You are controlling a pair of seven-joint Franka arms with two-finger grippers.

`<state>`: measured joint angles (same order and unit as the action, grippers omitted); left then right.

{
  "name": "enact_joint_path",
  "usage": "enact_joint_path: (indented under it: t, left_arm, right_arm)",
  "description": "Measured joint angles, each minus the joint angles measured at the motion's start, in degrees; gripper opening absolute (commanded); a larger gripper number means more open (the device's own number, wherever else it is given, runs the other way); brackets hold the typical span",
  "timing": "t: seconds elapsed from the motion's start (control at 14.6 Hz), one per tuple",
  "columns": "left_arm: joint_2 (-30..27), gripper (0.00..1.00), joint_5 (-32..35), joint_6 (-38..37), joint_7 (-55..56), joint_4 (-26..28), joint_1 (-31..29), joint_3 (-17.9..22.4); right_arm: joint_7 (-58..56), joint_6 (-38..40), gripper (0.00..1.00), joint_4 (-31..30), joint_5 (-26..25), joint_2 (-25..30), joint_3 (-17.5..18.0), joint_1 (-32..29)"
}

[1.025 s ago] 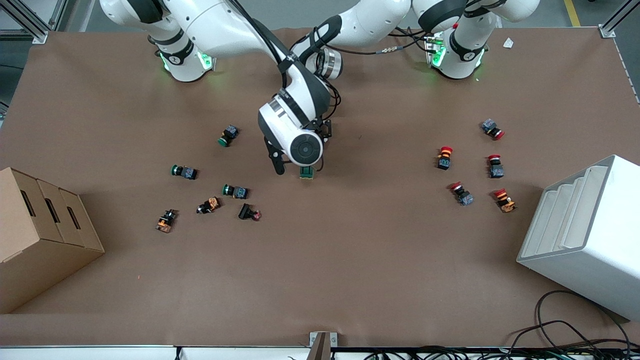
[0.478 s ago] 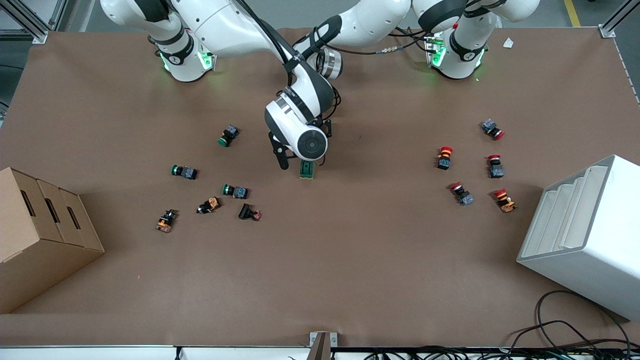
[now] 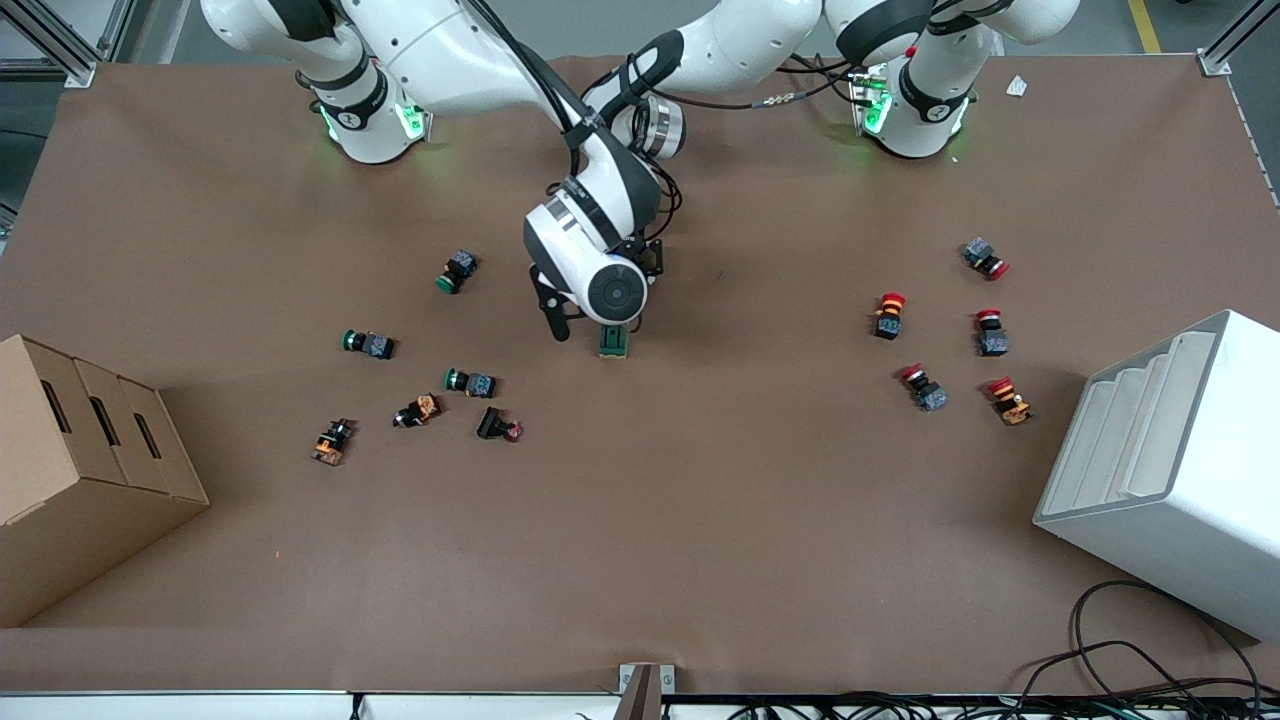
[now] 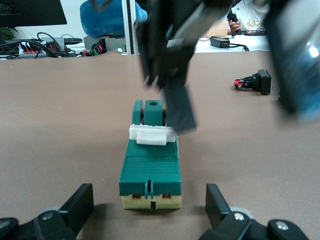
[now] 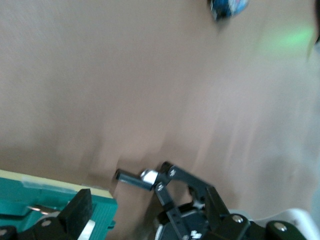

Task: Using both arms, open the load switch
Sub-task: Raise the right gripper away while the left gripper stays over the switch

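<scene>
The load switch (image 3: 613, 342), a dark-green block on a cream base with a white toggle (image 4: 151, 135), lies mid-table. My right gripper (image 3: 590, 330) hangs over it and is open. One of its fingers (image 4: 179, 107) is right next to the toggle and the other is well off to the side. In the right wrist view that finger (image 5: 80, 212) rests at the switch (image 5: 45, 205). My left gripper (image 4: 150, 205) sits low at the switch's cream end, open. Its fingers (image 4: 80, 205) stand either side with a gap. In the front view the right arm hides it.
Green-capped push buttons (image 3: 460, 270) and other small parts lie toward the right arm's end, near a cardboard box (image 3: 80, 470). Red-capped buttons (image 3: 888, 315) lie toward the left arm's end, next to a white bin (image 3: 1170, 470). Cables (image 3: 1150, 660) trail at the table's front edge.
The right hand has drawn back a little toward the bases, then shifted slightly sideways, so more of the load switch shows. The switch has not moved.
</scene>
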<state>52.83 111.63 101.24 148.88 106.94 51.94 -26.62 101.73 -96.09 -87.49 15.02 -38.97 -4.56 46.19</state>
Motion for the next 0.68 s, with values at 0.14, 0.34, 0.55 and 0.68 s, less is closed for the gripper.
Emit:
enact_joint_path:
  t: [0.14,0.34,0.55,0.68]
  left_arm:
    - [0.00,0.99,0.00,-0.01,-0.16,-0.01,0.00,0.00]
    - [-0.07,0.98,-1.38,0.06,-0.87,-0.47,-0.03,-0.31]
    - [-1.14,0.98,-12.32,0.25,-6.11,-3.83,-0.19,-3.05]
    - [-3.24,0.98,-19.96,0.40,-12.02,-7.40,-1.39,-5.90]
  right_arm:
    - [-7.81,3.97,1.00,0.99,-0.25,4.12,-1.29,-3.73]
    - [-26.32,8.09,1.00,1.35,-2.05,11.69,-1.95,-13.28]
    - [-48.96,10.60,1.00,1.25,-5.53,18.09,-2.10,-23.15]
    - [-62.60,10.89,1.00,1.08,-7.56,20.75,-2.11,-27.90]
